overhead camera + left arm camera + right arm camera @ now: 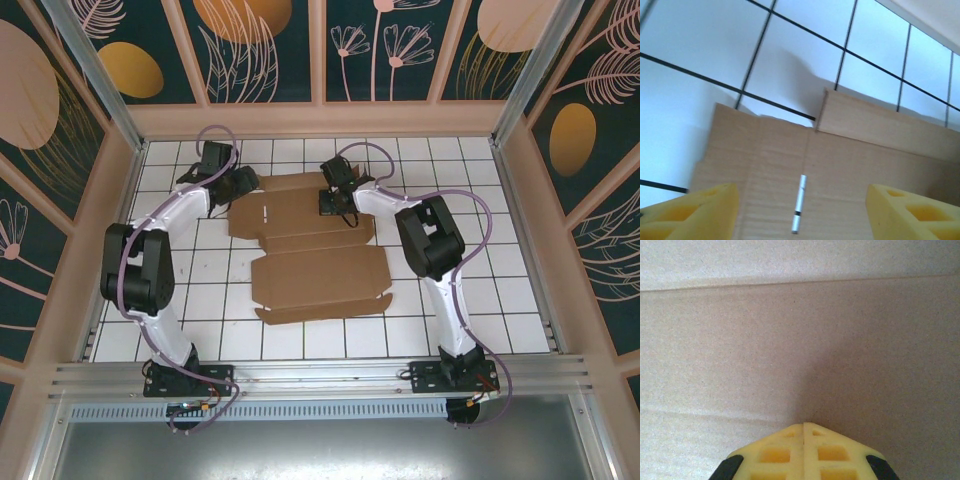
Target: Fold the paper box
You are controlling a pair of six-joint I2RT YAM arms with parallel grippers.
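Lying nearly flat on the bench (480,290), the paper box (318,272) looks barely started. Left claw (801,212) gapes wide over one corner; right claw (804,452) sits closed against the sheet.

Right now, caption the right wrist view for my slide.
Right gripper shut, its yellow fingertips pressed together, close over a plain brown panel of the paper box.
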